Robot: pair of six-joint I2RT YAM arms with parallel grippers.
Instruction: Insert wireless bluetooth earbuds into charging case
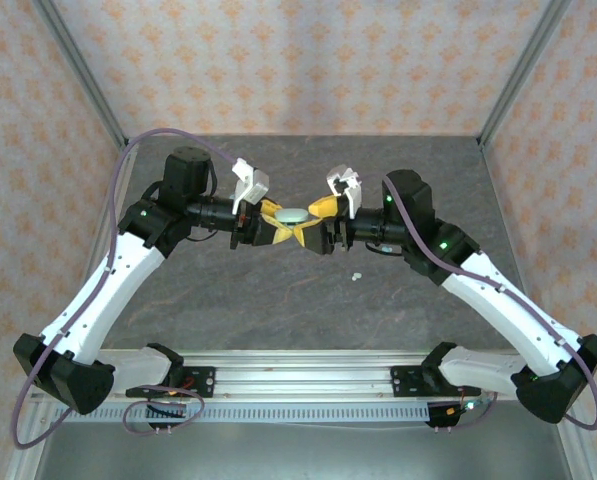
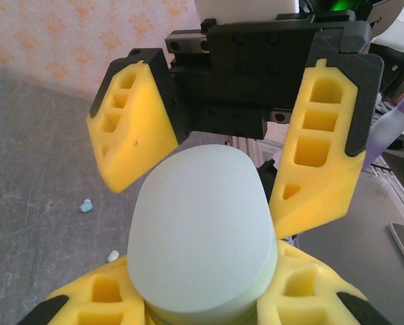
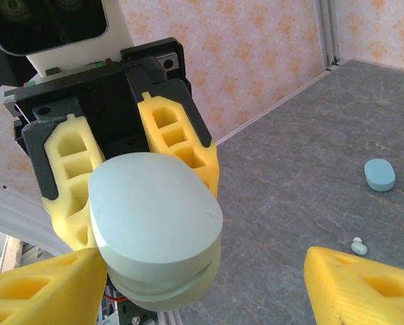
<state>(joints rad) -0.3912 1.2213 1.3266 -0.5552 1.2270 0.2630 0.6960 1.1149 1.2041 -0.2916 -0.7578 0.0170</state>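
The left gripper [image 1: 275,224] clamped the shut mint charging case [image 1: 293,215] above the table [image 1: 278,310]. The right gripper [image 1: 316,224] gaped wide beside it. A pale earbud [image 1: 356,276] lay loose at the case's five o'clock, so insertion looked unstarted.

Mint oval case [image 3: 154,217], centre-left, clamped by left gripper [image 3: 141,196] from upper left. Right gripper [image 3: 205,261] jaws spread along bottom. Blue case [image 3: 379,175], pale earbud [image 3: 358,246], right, on table [image 3: 289,169].

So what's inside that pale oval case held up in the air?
Can't tell: the case, held by the left gripper, is closed, so its inside is hidden. A teal earbud and a pale earbud lie loose on the table.
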